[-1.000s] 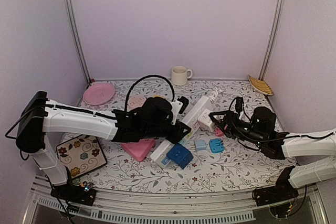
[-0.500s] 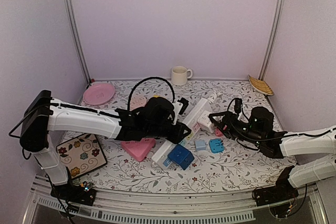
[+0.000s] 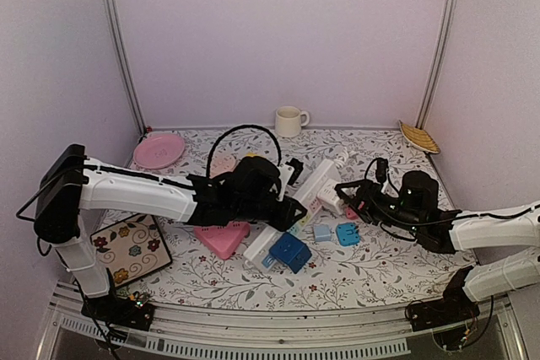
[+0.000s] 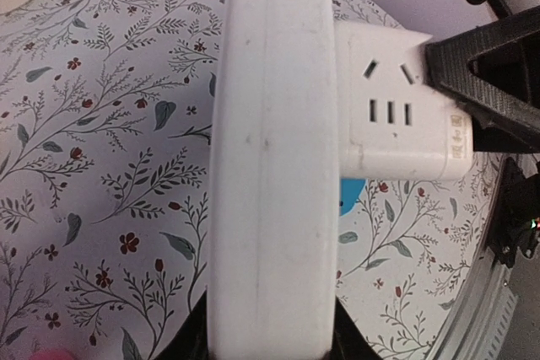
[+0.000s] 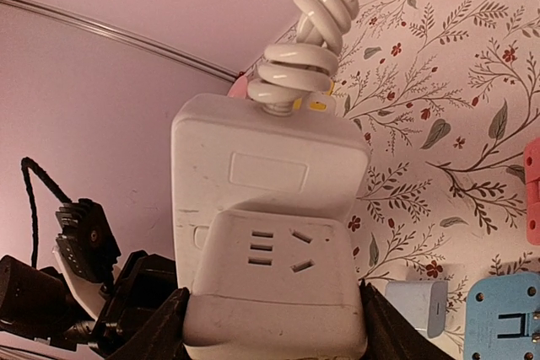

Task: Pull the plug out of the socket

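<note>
Snugly, right claw (image 5: 274,330) around plug (image 5: 270,280).

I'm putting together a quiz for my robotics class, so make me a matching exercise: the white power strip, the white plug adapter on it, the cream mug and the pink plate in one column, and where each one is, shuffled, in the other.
Things
1. white plastic power strip
2. white cube-shaped plug adapter
3. cream ceramic mug
4. pink round plate

Places
A. stands by the back wall, near the middle
B. clamped in the right gripper
C. lies at the back left of the table
D. clamped in the left gripper

Pairs: 1-D, 2-B, 3-A, 4-C
</note>
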